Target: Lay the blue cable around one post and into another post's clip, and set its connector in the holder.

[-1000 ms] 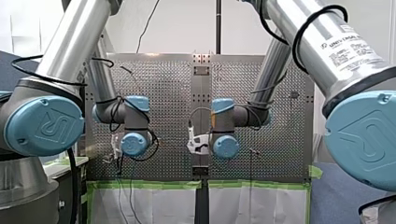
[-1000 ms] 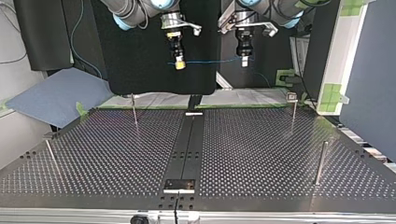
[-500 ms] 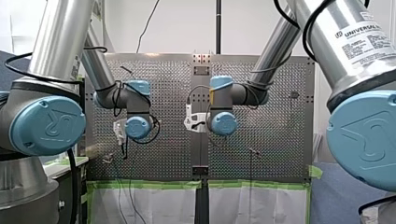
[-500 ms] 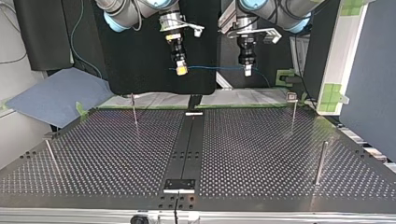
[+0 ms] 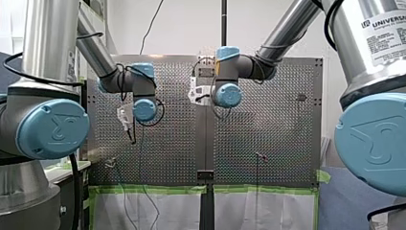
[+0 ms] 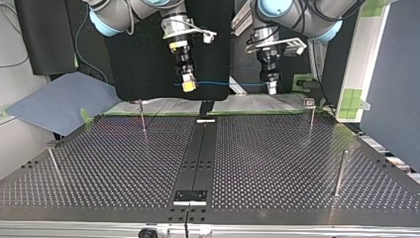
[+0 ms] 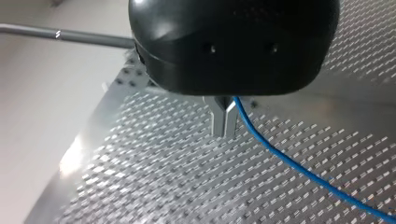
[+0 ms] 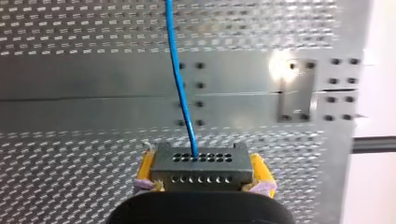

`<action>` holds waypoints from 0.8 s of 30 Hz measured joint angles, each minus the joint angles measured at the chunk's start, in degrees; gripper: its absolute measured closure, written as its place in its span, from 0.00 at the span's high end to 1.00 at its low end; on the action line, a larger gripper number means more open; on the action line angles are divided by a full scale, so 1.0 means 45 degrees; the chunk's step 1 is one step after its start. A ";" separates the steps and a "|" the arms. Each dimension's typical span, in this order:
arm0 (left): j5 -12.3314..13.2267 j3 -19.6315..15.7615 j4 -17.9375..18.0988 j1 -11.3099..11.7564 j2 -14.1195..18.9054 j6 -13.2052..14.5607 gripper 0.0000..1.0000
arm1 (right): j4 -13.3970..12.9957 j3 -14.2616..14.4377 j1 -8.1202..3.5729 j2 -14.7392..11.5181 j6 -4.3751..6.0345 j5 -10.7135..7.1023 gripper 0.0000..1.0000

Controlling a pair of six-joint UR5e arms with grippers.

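Blue cable (image 8: 180, 74) runs from connector (image 8: 201, 169) in right tool (image 8: 201, 161)

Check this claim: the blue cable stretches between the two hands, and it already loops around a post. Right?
No: the cable loops around no post. The top view shows it stretched in the air between my left hand and my right hand, touching none.

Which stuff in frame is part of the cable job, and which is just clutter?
Job: thin blue cable; dark grey connector block in my right claw; my left claw on the cable; thin metal posts; perforated metal table.
Lying about: blue-grey mat; green tape strips; black cloth.
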 joint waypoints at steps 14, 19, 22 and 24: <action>-0.1130 0.1001 -0.1875 0.0673 0.1882 -0.0306 0.00 | 0.1038 -0.1440 0.0003 -0.0759 0.0001 -0.0729 0.47; -0.1365 0.1549 -0.2440 0.0921 0.2425 -0.0755 0.00 | 0.1488 -0.2084 0.0093 -0.0225 -0.0151 -0.0862 0.47; -0.1477 0.1951 -0.2842 0.1094 0.2672 -0.0852 0.00 | 0.1746 -0.2481 0.0151 0.0152 -0.0371 -0.0901 0.47; -0.1608 0.2243 -0.3124 0.1200 0.2790 -0.0852 0.00 | 0.1864 -0.2754 0.0191 0.0363 -0.0452 -0.0969 0.47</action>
